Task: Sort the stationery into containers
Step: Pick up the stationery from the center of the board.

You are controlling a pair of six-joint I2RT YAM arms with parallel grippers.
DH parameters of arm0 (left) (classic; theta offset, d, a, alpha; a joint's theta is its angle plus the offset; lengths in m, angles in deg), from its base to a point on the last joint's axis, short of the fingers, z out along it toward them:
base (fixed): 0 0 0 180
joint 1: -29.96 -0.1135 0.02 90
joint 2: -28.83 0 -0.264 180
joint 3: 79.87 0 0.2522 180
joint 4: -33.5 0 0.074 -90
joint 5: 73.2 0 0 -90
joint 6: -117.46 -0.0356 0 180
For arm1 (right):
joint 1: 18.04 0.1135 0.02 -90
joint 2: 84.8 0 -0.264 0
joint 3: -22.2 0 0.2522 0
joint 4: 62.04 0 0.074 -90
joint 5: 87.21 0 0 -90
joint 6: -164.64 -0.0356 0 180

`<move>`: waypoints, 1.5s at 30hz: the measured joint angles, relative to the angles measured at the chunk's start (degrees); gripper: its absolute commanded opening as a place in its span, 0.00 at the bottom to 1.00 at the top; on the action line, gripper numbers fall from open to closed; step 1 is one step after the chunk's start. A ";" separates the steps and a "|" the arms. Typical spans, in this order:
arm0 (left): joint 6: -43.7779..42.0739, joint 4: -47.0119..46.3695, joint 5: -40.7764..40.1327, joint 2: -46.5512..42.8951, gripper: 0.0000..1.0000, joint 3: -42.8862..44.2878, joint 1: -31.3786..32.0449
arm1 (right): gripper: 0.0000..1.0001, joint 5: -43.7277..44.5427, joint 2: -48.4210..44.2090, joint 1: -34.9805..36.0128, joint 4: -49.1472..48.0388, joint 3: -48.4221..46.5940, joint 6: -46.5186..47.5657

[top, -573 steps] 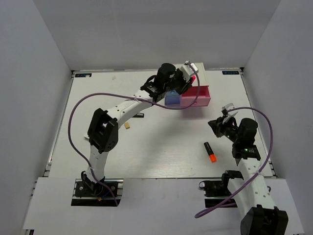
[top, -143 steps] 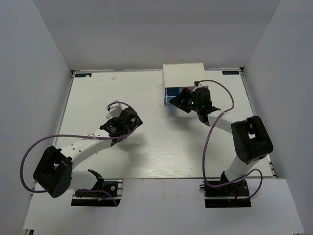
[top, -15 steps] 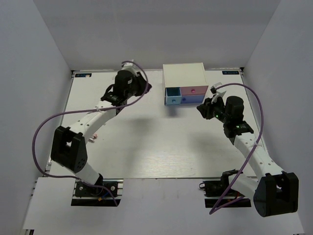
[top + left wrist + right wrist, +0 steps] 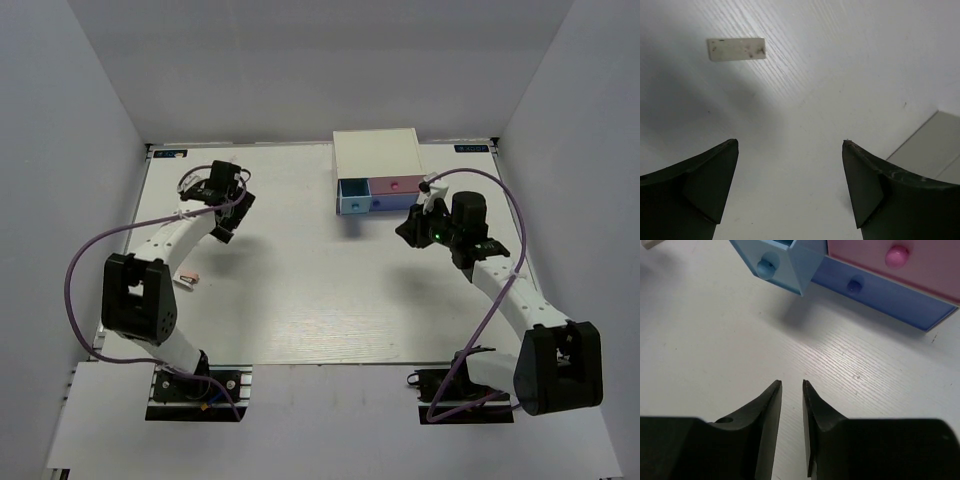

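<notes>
The white box (image 4: 375, 152) stands at the back of the table. Its small blue drawer (image 4: 352, 197) (image 4: 790, 262) is pulled out a little; the pink drawer (image 4: 396, 185) (image 4: 890, 262) and the wide blue-purple drawer (image 4: 880, 294) are pushed in. My right gripper (image 4: 413, 226) (image 4: 792, 382) hovers just in front of the drawers, jaws a narrow gap apart with nothing between them. My left gripper (image 4: 215, 192) (image 4: 790, 142) is far to the left over bare table, wide open and empty. A tiny tan-pink piece (image 4: 187, 280) lies near the left arm. No markers show.
A pale flat rectangle (image 4: 736, 49) lies on the table ahead of the left fingers. Part of the white box shows at the right of the left wrist view. Walls close in the table on three sides.
The left gripper has swung from the back middle toward the left and opened wide. The right gripper has shifted slightly left toward the drawers and its jaws have parted a little.
</notes>
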 measured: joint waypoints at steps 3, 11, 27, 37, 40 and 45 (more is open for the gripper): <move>6.08 6.45 -0.68 4.33 0.96 4.59 -1.66 | 0.30 0.07 0.24 0.00 0.63 -0.46 0.85; 18.62 19.39 1.33 15.34 0.99 11.30 -6.84 | 0.33 0.07 0.24 0.00 1.18 -0.55 2.23; 30.36 21.59 7.45 23.91 0.99 17.27 -11.78 | 0.37 0.26 -1.05 0.00 1.25 0.42 2.32; 35.12 26.43 7.43 28.06 0.91 19.23 -13.73 | 0.37 0.28 -1.07 0.02 1.31 0.63 2.34; 35.98 29.49 7.15 30.82 0.83 23.74 -14.27 | 0.37 0.31 -1.14 0.02 1.36 0.63 2.34; 36.68 30.56 6.97 33.88 0.57 28.41 -14.97 | 0.37 0.48 -1.68 0.00 1.42 0.63 2.34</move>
